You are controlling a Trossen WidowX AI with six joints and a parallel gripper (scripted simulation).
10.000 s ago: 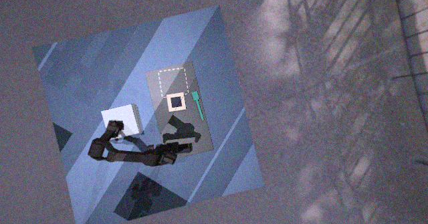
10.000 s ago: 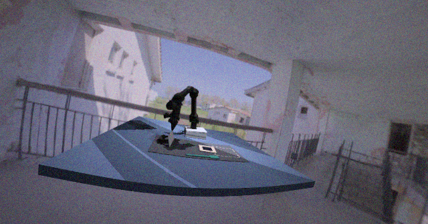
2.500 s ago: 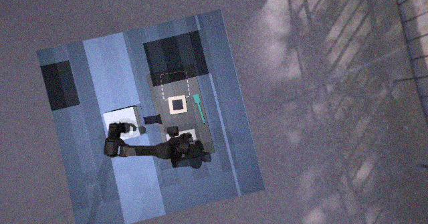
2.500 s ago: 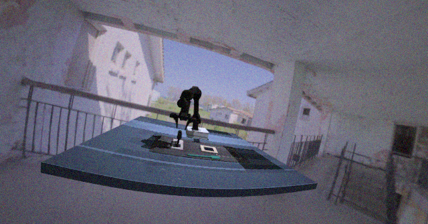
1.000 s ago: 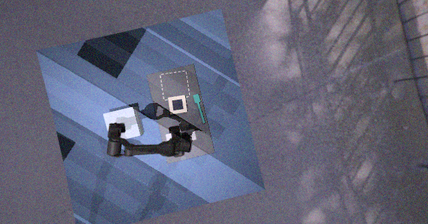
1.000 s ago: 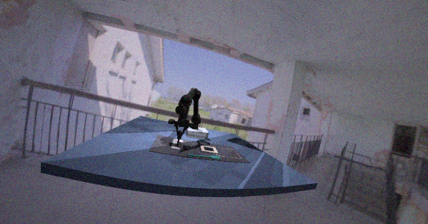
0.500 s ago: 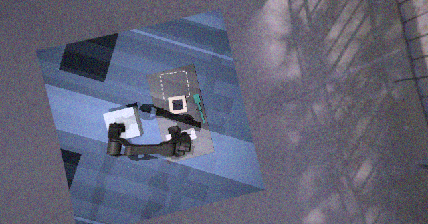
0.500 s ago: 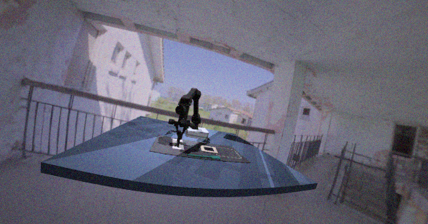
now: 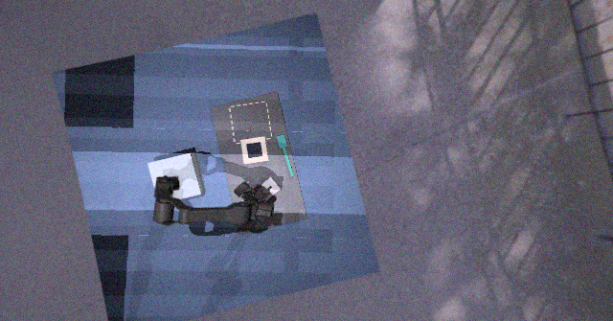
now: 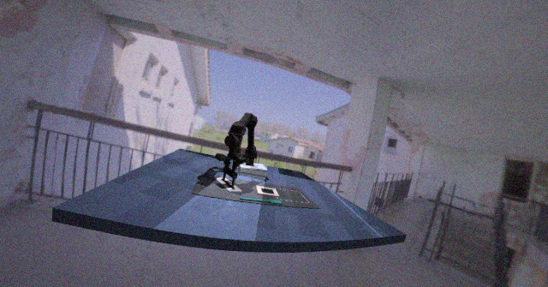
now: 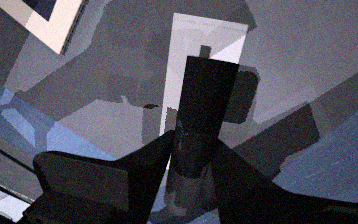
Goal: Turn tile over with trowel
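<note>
The tile [image 9: 254, 149] [image 10: 267, 190] [image 11: 62, 27] lies on the mat [image 9: 222, 125] [image 10: 250, 195], its pale border and dark centre square facing up. It is just beside the near edge of the dashed outline [image 9: 231, 120]. The small trowel [image 9: 272, 186] [image 10: 233, 188] [image 11: 208, 90] has a flat white blade and a thick black handle. My gripper [image 9: 261, 193] [image 10: 231, 183] [image 11: 192, 138] is shut on the handle, over the mat's end away from the outline. The blade is partly hidden by the handle and the arm; whether it touches the mat I cannot tell.
A thin teal tool [image 9: 287, 158] [image 10: 262, 200] with a flat square head lies along the mat's long edge, beside the tile. A white block [image 9: 184, 179] [image 10: 254, 170] stands by the arm's base. Shadows cross the patterned blue table [image 9: 330, 192] [image 10: 205, 218].
</note>
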